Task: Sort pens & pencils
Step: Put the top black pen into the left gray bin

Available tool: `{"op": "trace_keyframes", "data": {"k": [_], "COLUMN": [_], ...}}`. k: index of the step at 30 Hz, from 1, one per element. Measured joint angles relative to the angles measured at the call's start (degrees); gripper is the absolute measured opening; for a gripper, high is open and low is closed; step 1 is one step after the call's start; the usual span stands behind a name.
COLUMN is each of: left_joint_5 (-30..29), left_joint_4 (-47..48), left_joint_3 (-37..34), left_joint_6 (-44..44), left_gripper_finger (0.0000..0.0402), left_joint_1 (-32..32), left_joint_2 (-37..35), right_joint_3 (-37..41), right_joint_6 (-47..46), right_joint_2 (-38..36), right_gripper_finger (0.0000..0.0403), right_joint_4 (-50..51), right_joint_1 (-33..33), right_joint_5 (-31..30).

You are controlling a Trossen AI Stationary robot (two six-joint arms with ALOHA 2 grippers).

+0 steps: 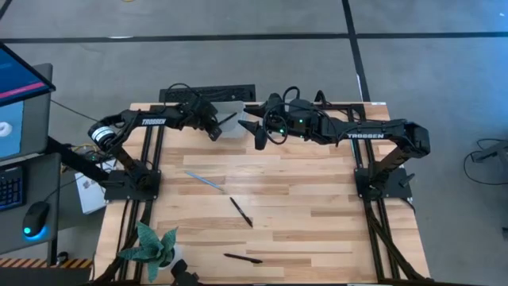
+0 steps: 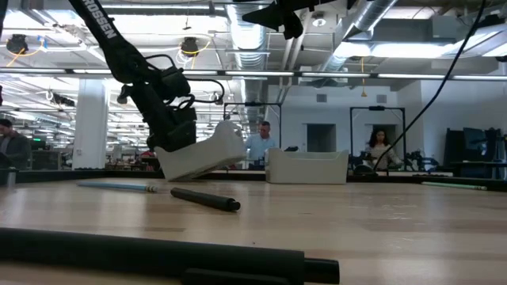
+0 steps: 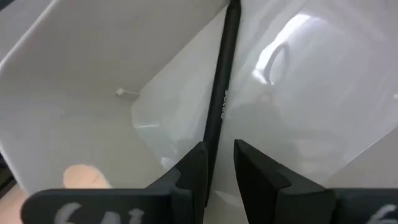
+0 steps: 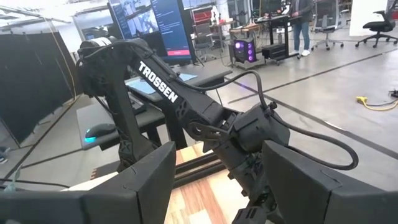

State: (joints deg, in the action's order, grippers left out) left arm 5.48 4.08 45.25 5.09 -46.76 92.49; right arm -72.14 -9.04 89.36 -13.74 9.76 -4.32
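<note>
**Left arm over a tilted white bin at the far edge**

Hovering at the table's (image 1: pixel 317 230) far edge, the left gripper (image 3: pixel 219 163) sat over a white bin (image 2: pixel 202 154), which the low view showed tipped up on one side. A black stick (image 3: pixel 222 87) ran between the fingers (image 3: pixel 193 171) into the bin; whether they pinched it or had let go cannot be told. A second white bin (image 2: pixel 309 167) stood level just to the right.

The right gripper (image 1: pixel 248 125) hung near the far edge beside the left one, its fingers apart and empty.

On the table lay 4 more sticks: 1 pale teal-blue stick (image 1: pixel 204 181) left of centre, 1 black one (image 1: pixel 241 212) at centre, another black one (image 1: pixel 243 258) near the front edge, and a pale green one at the right.

"TROSSEN" was printed in white on both arms (image 1: pixel 155 121).
</note>
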Motion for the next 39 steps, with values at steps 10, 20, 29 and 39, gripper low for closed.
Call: {"op": "trace_keyframes", "data": {"k": [10,20,29,39], "left_joint_5": [-0.07,-0.20,-0.16,-0.16], "left_joint_4": [-2.50,-1.48,-0.99,-1.01], "left_joint_3": [0.00,0.01,0.02,0.02], "left_joint_6": [-2.69,-6.35,-6.93,-8.72], "left_gripper_finger": [0.0072,0.0072,0.0072,0.0072], "left_joint_1": [0.00,0.00,0.00,0.00], "left_joint_2": [0.00,-0.02,-0.02,-0.02], "right_joint_3": [0.00,0.00,0.00,0.00], "right_joint_6": [-0.02,-0.02,-0.07,-0.09], "right_joint_2": [0.00,0.00,0.00,0.00], "right_gripper_finger": [0.0260,0.0260,0.0260,0.0260], "right_joint_4": [0.00,0.00,0.00,-0.01], "right_joint_1": [0.00,0.00,0.00,0.00], "right_joint_5": [0.00,0.00,0.00,-0.01]}}
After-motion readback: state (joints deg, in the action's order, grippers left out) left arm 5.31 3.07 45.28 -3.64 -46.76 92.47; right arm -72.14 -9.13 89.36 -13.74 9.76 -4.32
